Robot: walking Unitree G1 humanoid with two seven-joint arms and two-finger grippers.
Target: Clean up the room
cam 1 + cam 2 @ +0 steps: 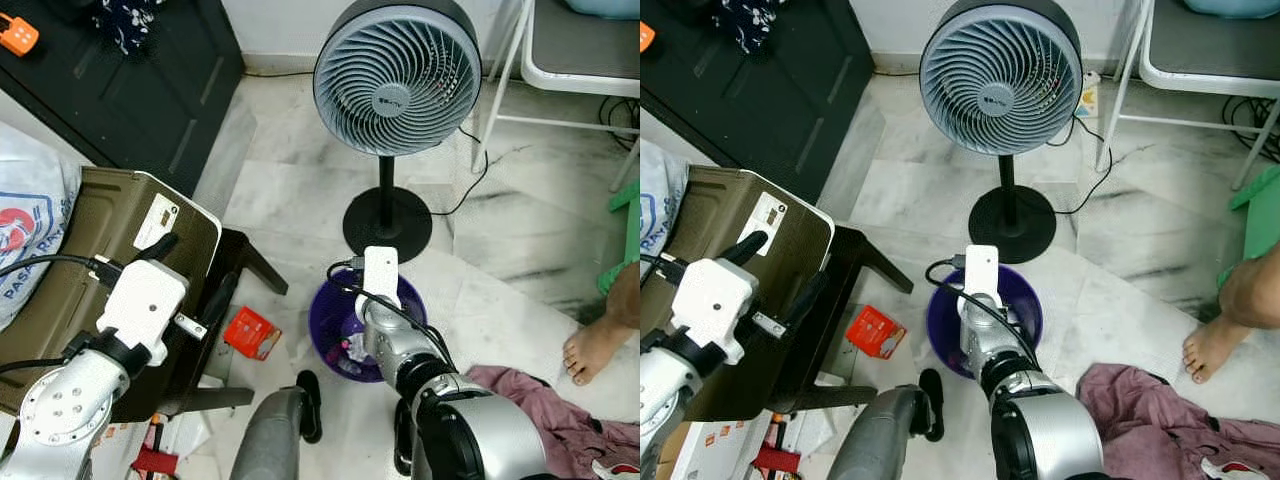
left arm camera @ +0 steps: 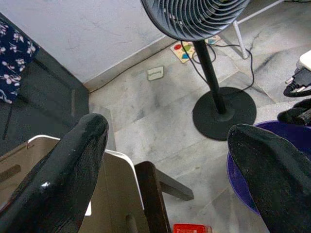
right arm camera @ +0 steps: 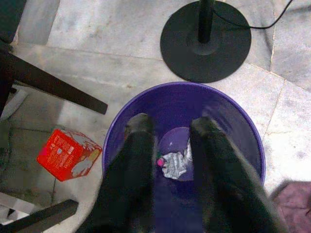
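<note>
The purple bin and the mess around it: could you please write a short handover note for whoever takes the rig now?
Right hand: open, empty, over the purple bin.
Left hand: open, empty, raised above the brown case on the dark stool.
Done: crumpled scraps lie in the bin.
Left: red box on the floor beside the bin, pink cloth on the floor by the right arm.
Mind: a person's bare foot near the cloth; the fan stands just behind the bin.

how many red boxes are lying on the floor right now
1. A small red cardboard box lies on the marble floor between the dark chair leg and the purple plastic bin. Others may be hidden behind the robot's arms.
</note>
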